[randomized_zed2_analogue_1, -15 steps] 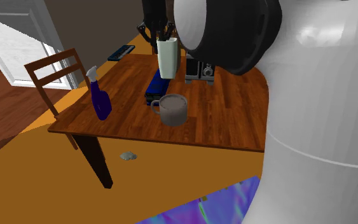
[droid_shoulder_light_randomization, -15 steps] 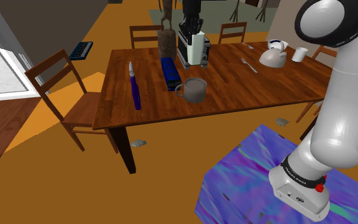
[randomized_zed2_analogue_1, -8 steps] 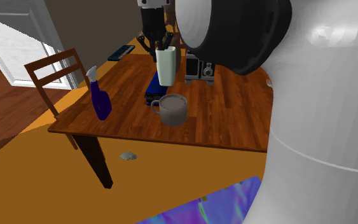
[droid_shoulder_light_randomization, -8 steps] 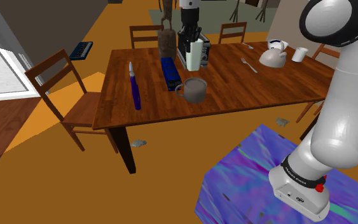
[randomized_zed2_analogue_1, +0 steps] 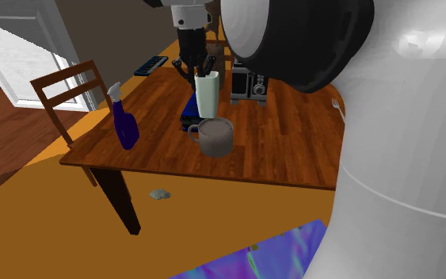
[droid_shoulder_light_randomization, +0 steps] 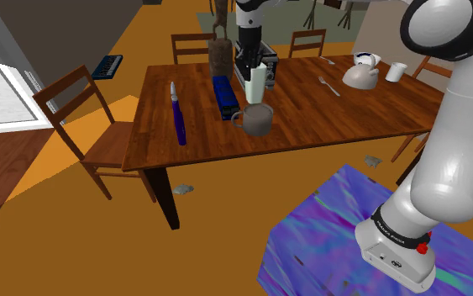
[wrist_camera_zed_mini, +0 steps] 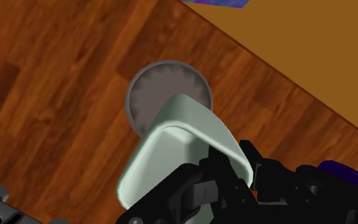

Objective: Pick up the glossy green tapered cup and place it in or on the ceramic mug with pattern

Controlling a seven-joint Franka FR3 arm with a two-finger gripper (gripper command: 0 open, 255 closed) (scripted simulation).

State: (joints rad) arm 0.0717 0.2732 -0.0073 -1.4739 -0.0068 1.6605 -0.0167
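My gripper [droid_shoulder_light_randomization: 254, 67] is shut on a pale green-white tapered cup [droid_shoulder_light_randomization: 257, 85], clasping it at the rim. The cup hangs upright just above the grey mug [droid_shoulder_light_randomization: 258, 120], which stands on the wooden table [droid_shoulder_light_randomization: 344, 118] near its front edge. In the second exterior view the cup [randomized_zed2_analogue_1: 207, 95] hangs over the back rim of the mug [randomized_zed2_analogue_1: 215, 136], below the gripper [randomized_zed2_analogue_1: 203, 73]. In the wrist view the cup [wrist_camera_zed_mini: 171, 149] sits between the black fingers of the gripper [wrist_camera_zed_mini: 219, 181], and the mug's round opening [wrist_camera_zed_mini: 152, 89] lies partly under the cup's base.
A blue spray bottle [droid_shoulder_light_randomization: 177, 113] and a blue box [droid_shoulder_light_randomization: 223, 97] lie beside the mug, towards the shoulder view's left. A black and silver appliance [randomized_zed2_analogue_1: 249, 83] stands behind the cup. A kettle [droid_shoulder_light_randomization: 360, 76], a white cup [droid_shoulder_light_randomization: 396, 71] and a fork [droid_shoulder_light_randomization: 328, 85] are at the far right. A chair [droid_shoulder_light_randomization: 87, 118] stands at the table's left end.
The gripper has carried the cup away from the appliance and down toward the mug; the cup now hangs right over it. The mug has not moved.
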